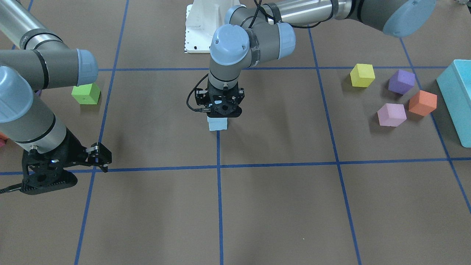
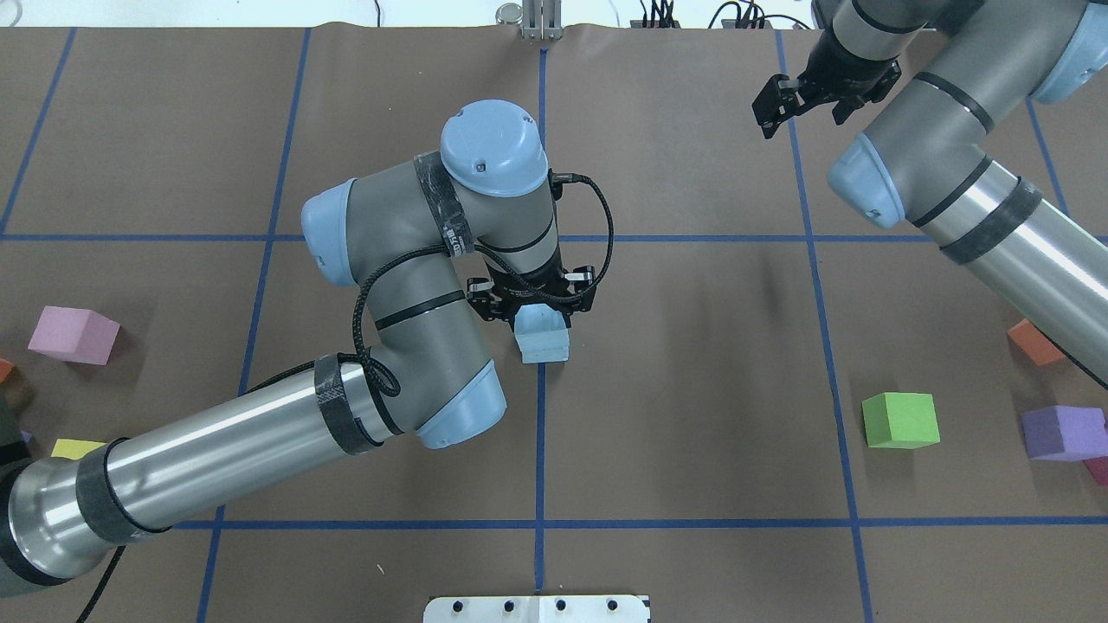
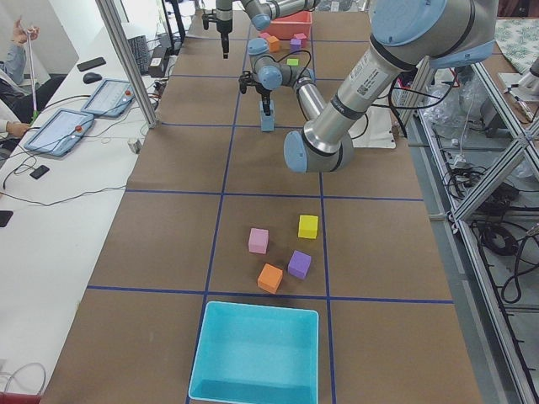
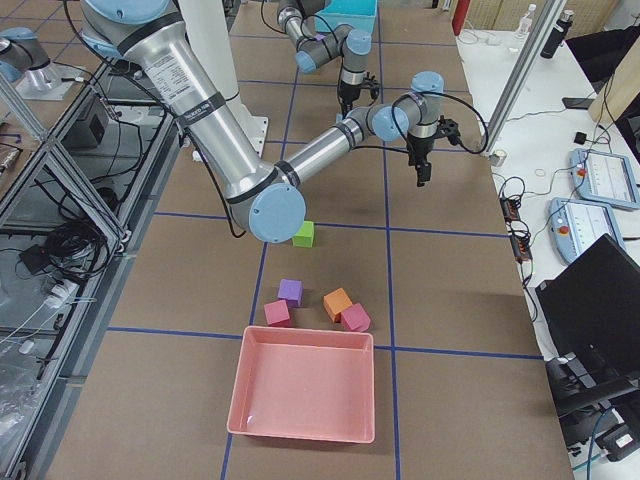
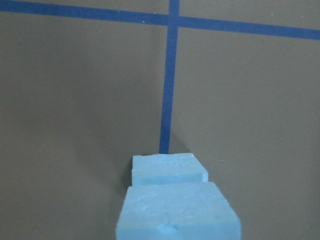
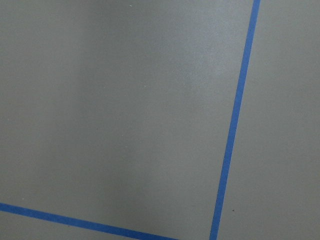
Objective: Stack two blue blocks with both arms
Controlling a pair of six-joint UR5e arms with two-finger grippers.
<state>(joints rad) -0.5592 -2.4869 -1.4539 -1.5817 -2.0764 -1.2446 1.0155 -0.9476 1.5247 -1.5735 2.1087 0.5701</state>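
Two pale blue blocks are at the table's middle, on a blue tape line. The left wrist view shows the upper block (image 5: pixel 177 212) close to the camera and the lower block (image 5: pixel 169 169) just beyond and beneath it. My left gripper (image 1: pixel 219 110) points straight down and is opening at the upper block, and the lower block (image 1: pixel 217 123) shows under it on the table. I cannot tell whether the two touch. The blocks also show in the overhead view (image 2: pixel 544 336) below my left gripper (image 2: pixel 538 305). My right gripper (image 1: pixel 100 159) is open and empty, hovering away to the side.
A green cube (image 1: pixel 85 93) lies near my right arm. Yellow (image 1: pixel 362 75), purple (image 1: pixel 401 81), orange (image 1: pixel 422 102) and pink (image 1: pixel 392 114) cubes lie beside a turquoise bin (image 1: pixel 456 99). A pink bin (image 4: pixel 303 385) stands at the other end, and the white base (image 1: pixel 200 25) is at the back.
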